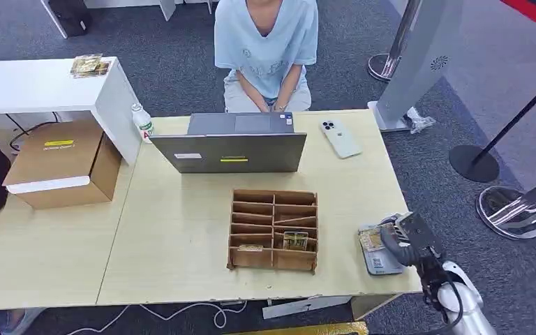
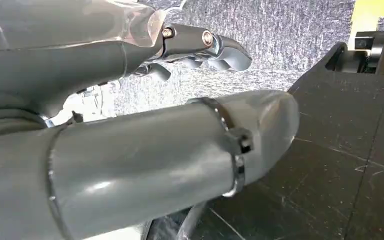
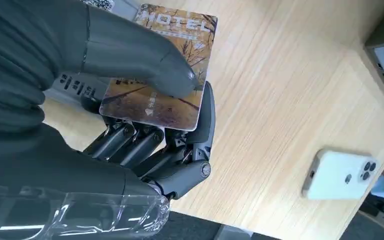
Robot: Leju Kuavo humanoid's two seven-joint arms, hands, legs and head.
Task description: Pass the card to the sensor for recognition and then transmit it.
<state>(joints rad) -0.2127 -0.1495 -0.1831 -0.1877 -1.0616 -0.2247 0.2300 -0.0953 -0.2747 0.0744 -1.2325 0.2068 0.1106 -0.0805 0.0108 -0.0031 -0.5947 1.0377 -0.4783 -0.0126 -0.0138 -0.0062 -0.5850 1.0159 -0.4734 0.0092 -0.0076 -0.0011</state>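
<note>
My right hand (image 1: 403, 241) is at the table's front right corner. It pinches a brown-gold card (image 1: 370, 238) printed HOTEL between thumb and fingers. In the right wrist view the thumb (image 3: 135, 57) presses on the card (image 3: 152, 107), and the dark fingers (image 3: 145, 145) support it from beneath. The card lies flat just over the grey sensor pad (image 1: 378, 262), whose edge with black markings (image 3: 72, 86) shows beside the thumb. My left hand (image 2: 200, 47) hangs over dark carpet, fingers loosely apart from the thumb and holding nothing.
A wooden compartment organiser (image 1: 274, 230) with cards in its front slots stands mid-table. Behind it are a grey laptop (image 1: 234, 143) and a white phone (image 1: 340, 138), with a person (image 1: 266, 49) seated beyond. At left are a cardboard box (image 1: 63, 164) and a bottle (image 1: 142, 122). Stanchion bases (image 1: 509, 209) stand at right.
</note>
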